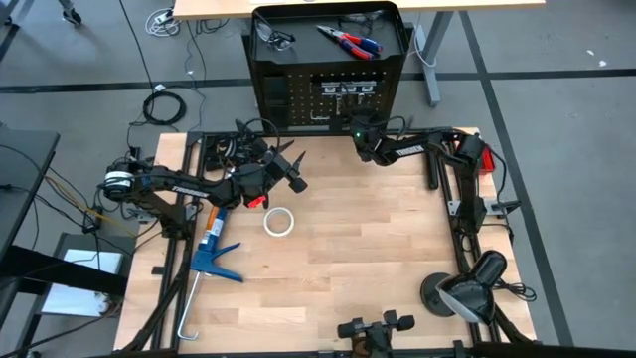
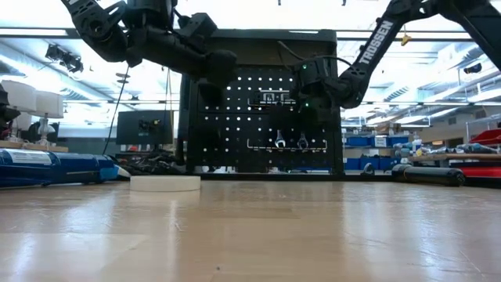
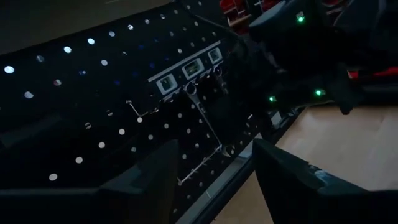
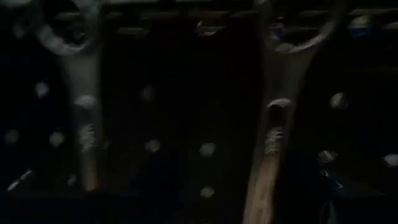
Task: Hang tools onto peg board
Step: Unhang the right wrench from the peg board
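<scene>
A: Right hand [image 1: 360,137] up against the peg board [image 1: 266,99] at the far edge of the bench [image 1: 378,259], fingers spread wide, nothing seen clamped. Left hand [image 1: 291,171] waiting over the bench just short of the board, also wide and empty.

B: Seems to be the hanging of the two wrenches [image 2: 290,141]. Best done how?

A: Check each ring end sits fully on its hook, then draw straight back from the panel, with no sideways sweep that might knock a shaft loose.

B: And the rest of the tools?

A: Only visible from above: pliers [image 1: 348,42] and safety glasses [image 1: 273,38] lying in the board's top tray. Same view gives the white tape roll [image 1: 279,221] and blue caulking gun [image 1: 214,254] on the bench.

B: Low view?

A: Shows both wrenches hanging side by side low on the panel, which the overhead hides. Right wrist view goes closest, with both shafts filling the frame. Left wrist view adds the slant of one wrench and the right arm beside it. Cannot tell from any view whether a finger touches metal.
</scene>
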Robot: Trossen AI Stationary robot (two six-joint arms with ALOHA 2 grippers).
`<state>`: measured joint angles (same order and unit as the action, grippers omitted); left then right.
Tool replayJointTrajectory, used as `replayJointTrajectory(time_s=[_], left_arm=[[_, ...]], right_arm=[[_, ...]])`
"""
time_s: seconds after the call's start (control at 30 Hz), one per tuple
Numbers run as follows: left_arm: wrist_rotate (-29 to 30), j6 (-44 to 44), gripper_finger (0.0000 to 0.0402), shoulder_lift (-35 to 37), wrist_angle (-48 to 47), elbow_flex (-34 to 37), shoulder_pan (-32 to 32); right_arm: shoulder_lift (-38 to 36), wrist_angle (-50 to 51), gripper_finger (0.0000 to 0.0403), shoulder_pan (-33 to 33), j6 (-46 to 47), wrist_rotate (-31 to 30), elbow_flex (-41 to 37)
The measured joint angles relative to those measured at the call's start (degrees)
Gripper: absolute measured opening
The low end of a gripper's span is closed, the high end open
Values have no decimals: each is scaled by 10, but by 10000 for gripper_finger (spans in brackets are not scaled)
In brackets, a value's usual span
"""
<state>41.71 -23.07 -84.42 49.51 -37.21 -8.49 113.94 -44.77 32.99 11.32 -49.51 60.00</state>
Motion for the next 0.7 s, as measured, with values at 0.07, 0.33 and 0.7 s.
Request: replayJointTrajectory(time_s=[0.07, 0.33, 0.7], left_arm=[[0, -1, 211, 0, -3, 0, 0], [0, -2, 211, 0, -4, 0, 0], [-13, 17, 211, 0, -21, 0, -9]], right_arm=[[1, -3, 233, 0, 6, -8, 0], [1, -2, 208, 0, -19, -28, -1], [1, 31, 95, -1, -35, -29, -1]])
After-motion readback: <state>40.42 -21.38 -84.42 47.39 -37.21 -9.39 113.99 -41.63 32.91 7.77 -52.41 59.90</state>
